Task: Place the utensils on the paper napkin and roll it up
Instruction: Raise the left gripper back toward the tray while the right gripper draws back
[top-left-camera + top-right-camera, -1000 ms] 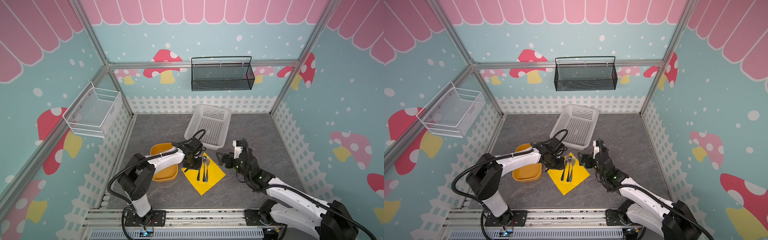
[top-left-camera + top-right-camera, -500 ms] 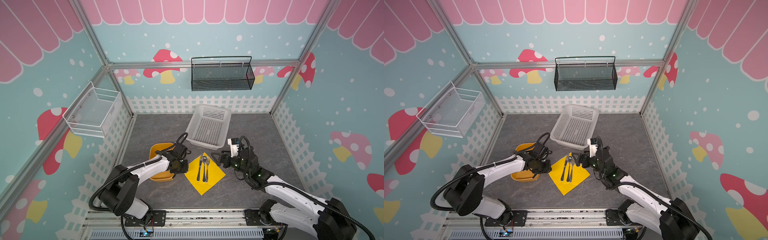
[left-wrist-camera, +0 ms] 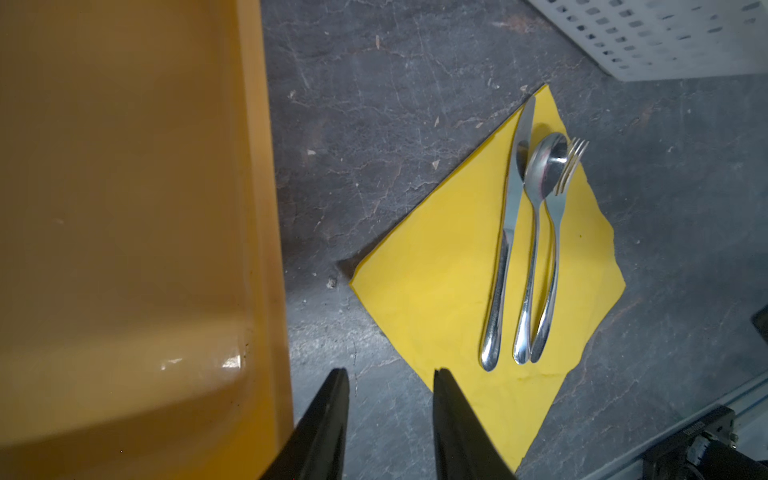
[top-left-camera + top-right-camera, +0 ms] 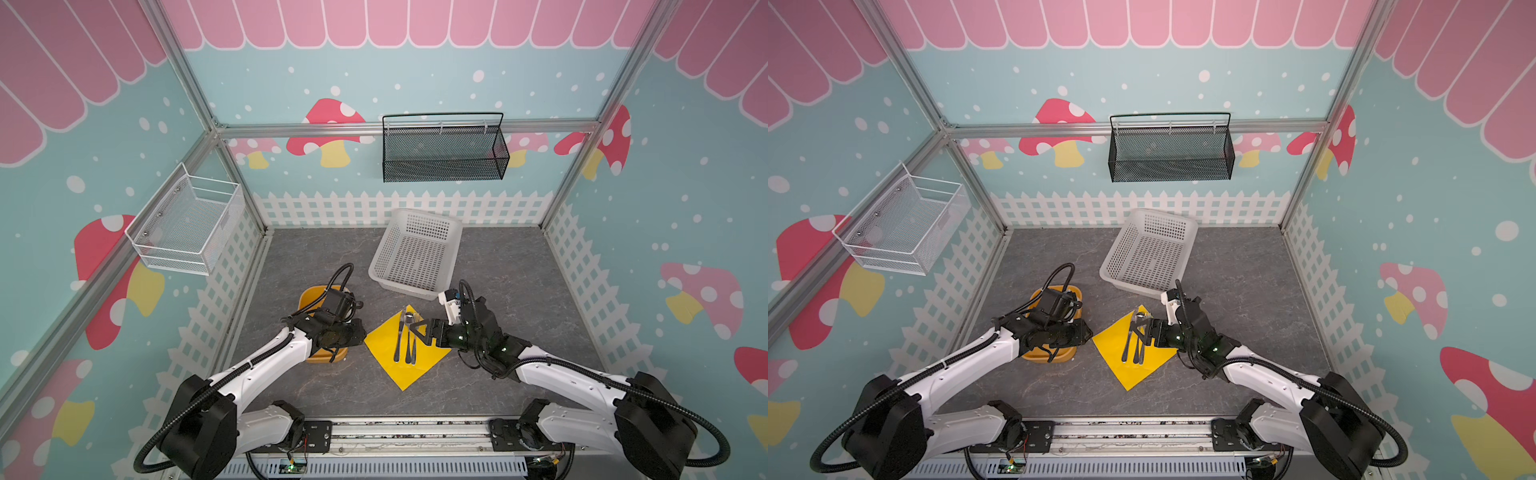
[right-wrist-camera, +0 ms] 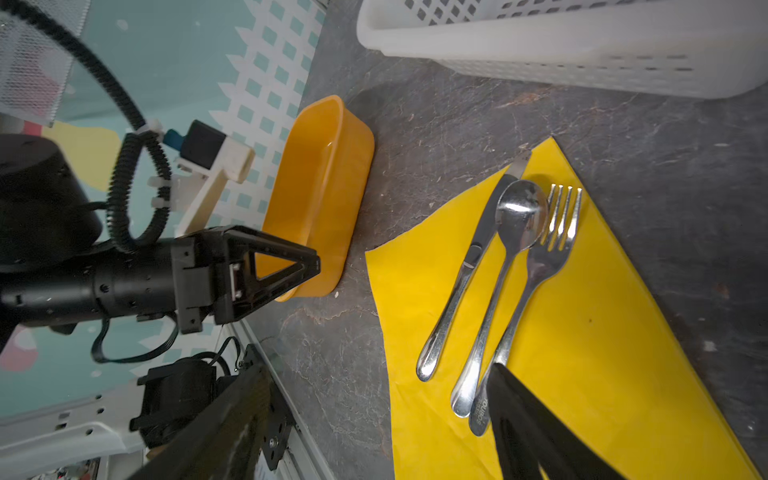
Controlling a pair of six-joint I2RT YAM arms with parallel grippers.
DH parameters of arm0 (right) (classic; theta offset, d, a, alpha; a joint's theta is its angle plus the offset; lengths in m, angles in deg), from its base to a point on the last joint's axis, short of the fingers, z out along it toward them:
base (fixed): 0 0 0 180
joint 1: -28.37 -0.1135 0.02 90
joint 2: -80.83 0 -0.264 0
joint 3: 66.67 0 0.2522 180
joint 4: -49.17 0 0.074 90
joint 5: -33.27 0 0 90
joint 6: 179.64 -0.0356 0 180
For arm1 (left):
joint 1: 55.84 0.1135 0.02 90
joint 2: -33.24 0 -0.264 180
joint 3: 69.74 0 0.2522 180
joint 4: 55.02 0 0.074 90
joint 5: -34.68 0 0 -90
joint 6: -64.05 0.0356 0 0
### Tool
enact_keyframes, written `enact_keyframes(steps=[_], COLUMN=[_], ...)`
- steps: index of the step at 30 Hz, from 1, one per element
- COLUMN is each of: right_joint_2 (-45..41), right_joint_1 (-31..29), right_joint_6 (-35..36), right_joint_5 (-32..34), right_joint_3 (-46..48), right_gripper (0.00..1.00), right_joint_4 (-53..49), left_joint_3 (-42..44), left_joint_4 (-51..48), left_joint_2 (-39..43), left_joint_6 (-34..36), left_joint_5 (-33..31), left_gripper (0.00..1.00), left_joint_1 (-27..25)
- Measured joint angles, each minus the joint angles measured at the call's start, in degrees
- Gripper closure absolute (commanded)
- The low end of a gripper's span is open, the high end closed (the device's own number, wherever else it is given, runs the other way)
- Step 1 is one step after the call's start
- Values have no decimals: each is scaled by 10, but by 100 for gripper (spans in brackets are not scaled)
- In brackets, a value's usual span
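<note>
The paper napkin [image 4: 384, 345] [image 4: 1113, 347] lies flat as a yellow diamond on the grey floor. The utensils lie side by side on it: knife [image 3: 509, 232] [image 5: 469, 266], spoon [image 3: 536, 232] [image 5: 498, 291] and fork [image 3: 555, 249] [image 5: 536, 270]. My left gripper [image 3: 388, 395] [image 4: 360, 334] is open and empty. It hovers between the orange tray and the napkin's left corner. My right gripper [image 5: 374, 399] [image 4: 417, 331] is wide open over the napkin's right half. One of its fingers [image 5: 523, 419] covers part of the fork's handle.
An orange plastic tray [image 4: 309, 297] [image 3: 124, 208] sits left of the napkin, under my left wrist. A white perforated basket [image 4: 415, 253] [image 5: 582, 41] stands just behind the napkin. Wire baskets hang on the back wall [image 4: 442, 147] and the left wall [image 4: 187, 224].
My left gripper has pulled back left from the utensils to the tray's edge. My right gripper has moved left over the napkin, with its jaws a little narrower.
</note>
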Motion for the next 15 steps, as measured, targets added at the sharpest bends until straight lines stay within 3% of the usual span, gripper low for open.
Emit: enact_keyframes(steps=[5,15], right_joint_2=[29,38], right_joint_1=[-24,-31], right_joint_6=[-33,-115], right_joint_5=[44,93], right_joint_3=[-17,-10], right_gripper=[17,18], right_joint_4=[-14,-39], left_joint_3=[11,10], left_joint_4=[3,7], left_joint_2=[28,9], left_joint_6=[-2,-2], left_joint_5=[2,43], left_gripper=[59,59], left_joint_1=[0,0])
